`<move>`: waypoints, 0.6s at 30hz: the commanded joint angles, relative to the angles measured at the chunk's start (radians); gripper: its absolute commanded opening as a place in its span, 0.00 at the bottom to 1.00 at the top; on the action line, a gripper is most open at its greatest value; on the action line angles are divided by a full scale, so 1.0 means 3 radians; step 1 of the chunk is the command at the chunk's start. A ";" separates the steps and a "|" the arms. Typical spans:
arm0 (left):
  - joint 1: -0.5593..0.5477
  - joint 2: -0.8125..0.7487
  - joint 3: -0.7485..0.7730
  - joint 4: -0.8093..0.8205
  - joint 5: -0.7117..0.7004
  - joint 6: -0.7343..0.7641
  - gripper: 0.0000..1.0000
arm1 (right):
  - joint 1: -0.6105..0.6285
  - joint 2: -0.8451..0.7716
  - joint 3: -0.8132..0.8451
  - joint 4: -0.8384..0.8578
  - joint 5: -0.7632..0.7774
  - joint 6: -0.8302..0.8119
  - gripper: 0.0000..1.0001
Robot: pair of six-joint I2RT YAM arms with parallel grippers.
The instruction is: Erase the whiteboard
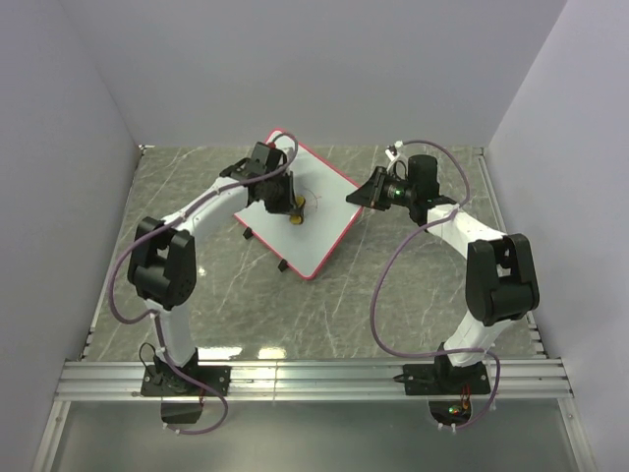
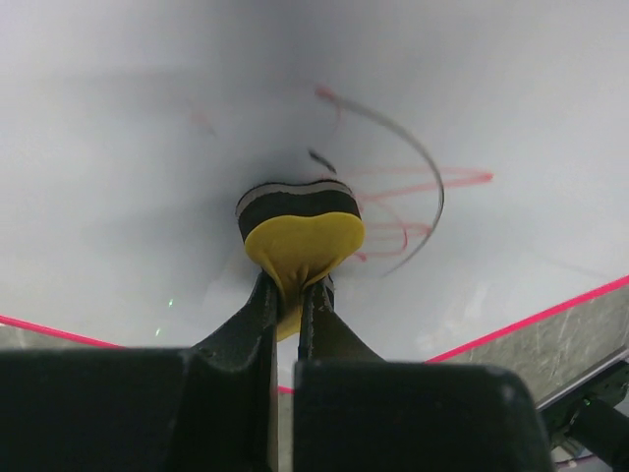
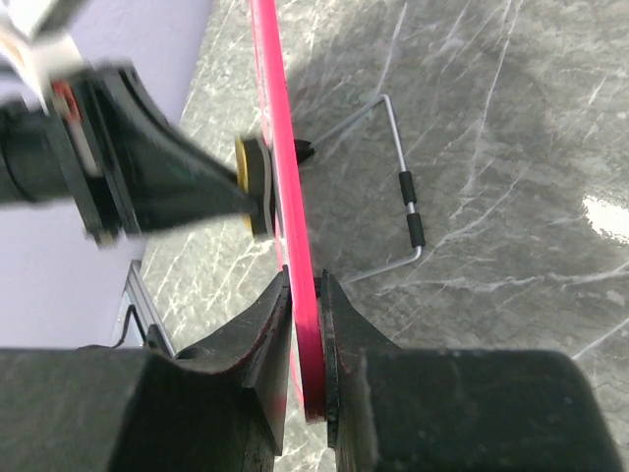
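Observation:
The whiteboard, white with a thin pink-red frame, stands tilted at the table's back middle. My left gripper is shut on a small yellow eraser and presses it against the board face, next to red and dark pen scribbles. My right gripper is shut on the board's right edge. In the right wrist view the pink frame runs between my fingers, with the eraser and left gripper behind it.
The board's wire stand with black sleeves rests on the grey marble tabletop. Two black feet show at the board's near edge. Pale walls enclose the table; an aluminium rail runs along the front.

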State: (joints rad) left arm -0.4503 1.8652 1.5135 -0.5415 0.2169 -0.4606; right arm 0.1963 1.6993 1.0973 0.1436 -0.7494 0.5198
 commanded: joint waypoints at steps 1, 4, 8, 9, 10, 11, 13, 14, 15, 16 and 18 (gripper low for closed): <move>0.0222 0.0174 0.0542 -0.0050 -0.0068 0.0063 0.00 | 0.0189 0.0083 -0.0206 -0.0514 0.0228 -0.0183 0.00; 0.0422 0.0500 0.0982 -0.0265 -0.0262 0.0114 0.00 | 0.0184 0.0027 -0.0247 -0.0535 0.0238 -0.0204 0.00; 0.0647 0.0787 0.1305 -0.0444 -0.0350 0.0078 0.00 | 0.0184 -0.0029 -0.0293 -0.0560 0.0258 -0.0224 0.00; 0.0678 0.0813 0.1296 -0.0445 -0.0329 0.0078 0.00 | 0.0184 -0.0040 -0.0283 -0.0571 0.0258 -0.0244 0.00; 0.0678 0.0813 0.1255 -0.0425 -0.0263 0.0093 0.00 | 0.0179 -0.0045 -0.0283 -0.0586 0.0269 -0.0255 0.00; 0.0658 0.0773 0.1184 -0.0328 -0.0207 0.0099 0.00 | 0.0174 -0.0050 -0.0288 -0.0606 0.0269 -0.0270 0.00; 0.0596 0.0610 0.0872 -0.0180 -0.0034 0.0124 0.00 | 0.0179 -0.0050 -0.0278 -0.0627 0.0279 -0.0275 0.00; 0.0485 0.0553 0.0780 -0.0078 -0.0017 0.0149 0.00 | 0.0169 -0.0045 -0.0273 -0.0627 0.0274 -0.0275 0.00; 0.0413 0.0497 0.0642 -0.0046 -0.0012 0.0175 0.00 | 0.0179 -0.0019 -0.0268 -0.0617 0.0274 -0.0270 0.00; 0.0331 0.0410 0.0595 -0.0021 0.0008 0.0241 0.00 | 0.0174 -0.0009 -0.0263 -0.0597 0.0269 -0.0255 0.00; 0.0080 0.0338 0.0534 0.0020 -0.0012 0.0272 0.00 | 0.0174 0.0027 -0.0257 -0.0561 0.0243 -0.0214 0.00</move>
State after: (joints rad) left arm -0.2787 2.0098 1.7168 -0.5671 0.1516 -0.4187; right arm 0.2070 1.6661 1.0676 0.1432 -0.7227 0.5262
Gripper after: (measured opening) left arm 0.069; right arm 0.208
